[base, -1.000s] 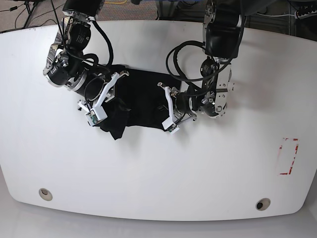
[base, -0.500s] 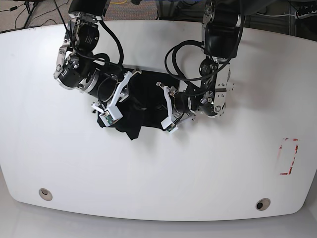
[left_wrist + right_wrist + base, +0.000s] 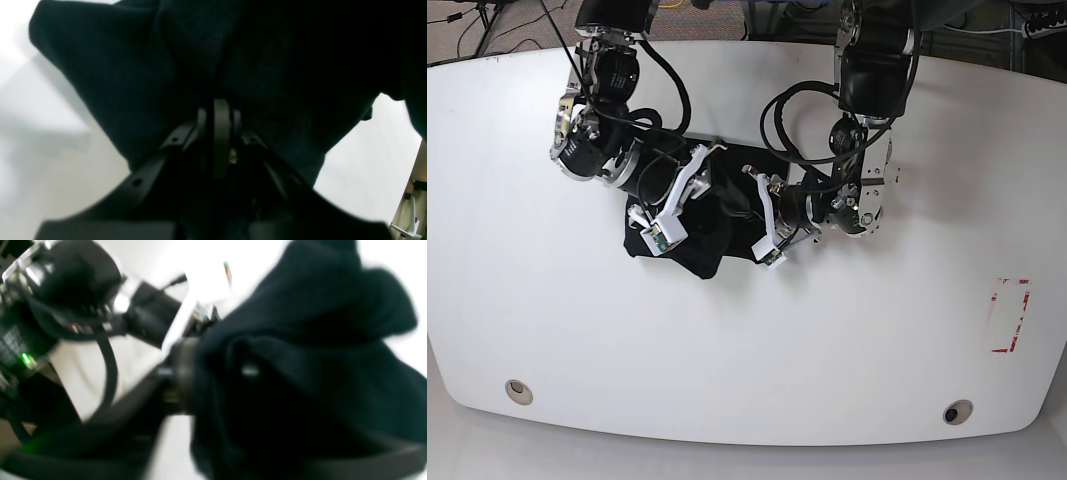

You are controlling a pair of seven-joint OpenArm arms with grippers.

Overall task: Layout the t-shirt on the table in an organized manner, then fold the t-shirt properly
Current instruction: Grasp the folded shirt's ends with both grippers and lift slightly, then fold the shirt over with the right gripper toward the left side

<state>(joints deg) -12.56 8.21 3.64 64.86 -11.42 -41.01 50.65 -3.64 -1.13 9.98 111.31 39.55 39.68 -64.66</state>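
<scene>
Shirt: we find the shirt (image 3: 712, 205) bunched in a dark heap on the counter (image 3: 747, 340), toward its far middle, between the two arms; not yet spread flat.
Left pincer: the left pincer (image 3: 218, 110) is clamped tight on a fold of the shirt; in its wrist view cloth wraps the closed tips.
Right pincer: the right pincer (image 3: 677, 200) sits at the heap's other edge with cloth draped over it; its wrist view is blurred, so we cannot tell how far it is parted or whether it grips anything.
Step in hand: we judge this to be the laying-out stage, with the fold not begun.
How to do it well: we would have each pincer take a single layer at an outer edge, hem or shoulder, not a wad; draw the two apart along the counter until the cloth goes taut, and keep it low so it drags flat.
Risk: a pinch through several layers would carry the bunch along instead of opening it.
Writing: none readable; the shirt shows no print. Red-and-white tape (image 3: 1009, 315) near the counter's edge bears no text we can make out.
</scene>
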